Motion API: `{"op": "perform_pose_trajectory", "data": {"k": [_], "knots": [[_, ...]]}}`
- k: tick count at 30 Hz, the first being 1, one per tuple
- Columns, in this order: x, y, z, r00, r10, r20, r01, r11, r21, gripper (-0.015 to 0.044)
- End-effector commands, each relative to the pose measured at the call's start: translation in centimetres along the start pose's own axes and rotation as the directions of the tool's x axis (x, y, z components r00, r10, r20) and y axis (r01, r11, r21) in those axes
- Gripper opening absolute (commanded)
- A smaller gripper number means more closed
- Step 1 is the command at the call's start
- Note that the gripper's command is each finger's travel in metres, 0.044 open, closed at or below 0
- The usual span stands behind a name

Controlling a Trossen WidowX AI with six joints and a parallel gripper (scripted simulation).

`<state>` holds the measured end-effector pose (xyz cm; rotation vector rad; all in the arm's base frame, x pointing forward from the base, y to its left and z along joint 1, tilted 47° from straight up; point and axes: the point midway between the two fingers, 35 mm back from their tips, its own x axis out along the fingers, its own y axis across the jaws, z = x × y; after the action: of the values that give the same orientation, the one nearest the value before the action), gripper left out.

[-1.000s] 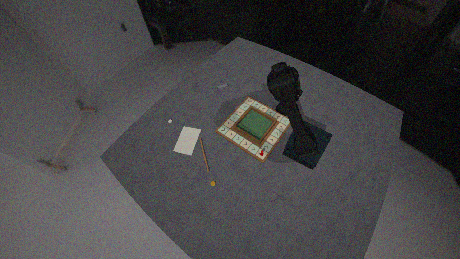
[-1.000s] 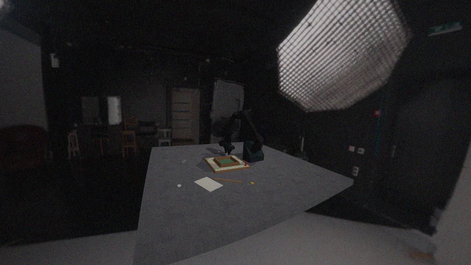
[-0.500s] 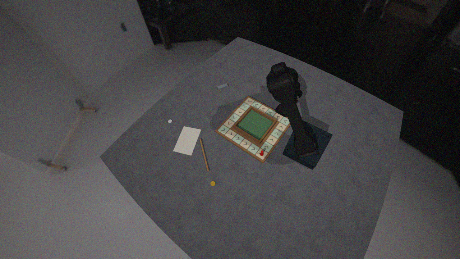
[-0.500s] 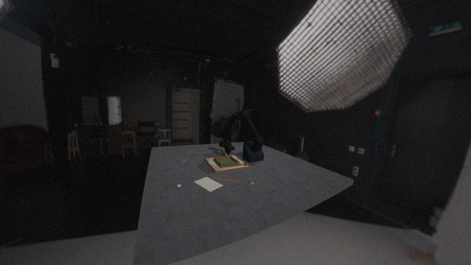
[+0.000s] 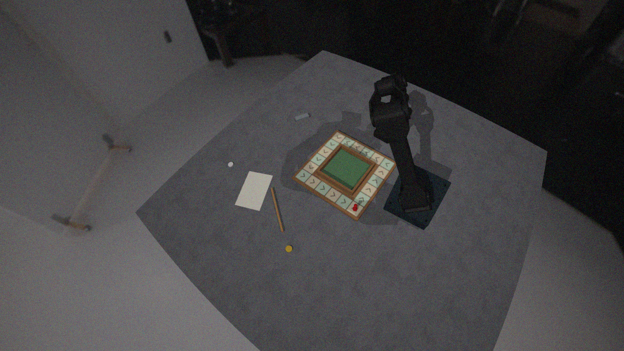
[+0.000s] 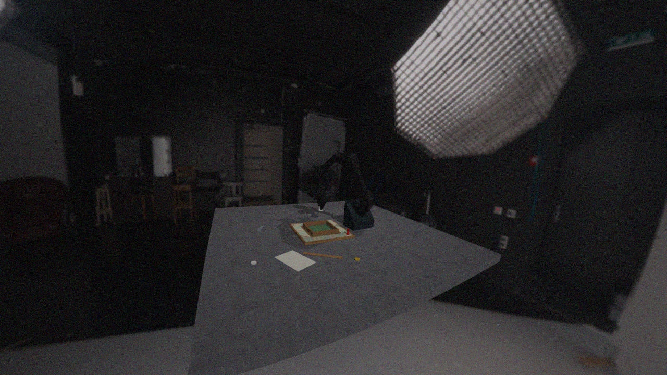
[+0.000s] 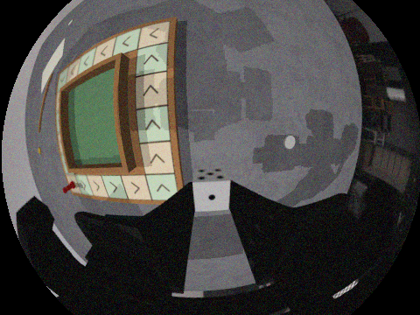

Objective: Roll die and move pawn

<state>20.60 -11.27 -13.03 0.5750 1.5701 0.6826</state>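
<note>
1. Gripper (image 7: 212,195) is clenched on the die (image 7: 210,192); wrist view shows the white cube pinched between the two dark fingers.
2. Die: the face toward the wrist camera shows one pip, and the face above it carries several, too foreshortened to count. Its lower edge is visible between the fingers.
3. Die is not visible from the top view: the arm (image 5: 395,130) covers that spot. In the exterior view only a pale speck shows at the fingertips, too small to confirm.
4. Cannot tell whether the die is lifted or resting on the table (image 5: 349,270).
5. Board (image 5: 344,173) sits just beside the arm base (image 5: 416,198). The gripper is off the board's edge, outside the ring of squares and not over the green tray (image 5: 345,167).
6. Pawn (image 5: 355,207), red, stands on the corner square at the board's bottom in the top view. In the wrist view it is a small red smear at the board's lower left corner.
7. Arrow directions are readable in the wrist view on most of the visible squares.
8. Elsewhere on the table, well apart from the board: white card (image 5: 253,190), pencil (image 5: 277,208), yellow disc (image 5: 288,248), white disc (image 5: 230,164) and a small pale block (image 5: 301,116).
</note>
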Motion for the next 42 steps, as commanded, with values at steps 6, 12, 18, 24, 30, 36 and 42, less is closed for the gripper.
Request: {"op": "perform_pose_trajectory", "data": {"k": [6, 12, 18, 24, 30, 36, 42], "knots": [[-5.4, 0.4, -0.1, 1.0, -0.002, -0.002, 0.002, 1.0, -0.005, 0.0], [-5.3, 1.0, 0.4, 1.0, -0.006, -0.001, 0.006, 0.998, 0.062, 0.0], [-5.1, 2.6, 1.7, 1.0, -0.013, 0.0, 0.013, 0.975, 0.221, 0.0], [-4.9, 4.3, 2.8, 1.0, -0.019, 0.002, 0.017, 0.928, 0.373, 0.0], [-4.6, 6.0, 3.8, 1.0, -0.022, 0.004, 0.017, 0.857, 0.514, 0.0], [-4.2, 7.8, 4.7, 1.0, -0.023, 0.005, 0.014, 0.766, 0.643, 0.0], [-3.7, 9.7, 5.5, 1.0, -0.021, 0.006, 0.009, 0.656, 0.754, 0.0]]}}
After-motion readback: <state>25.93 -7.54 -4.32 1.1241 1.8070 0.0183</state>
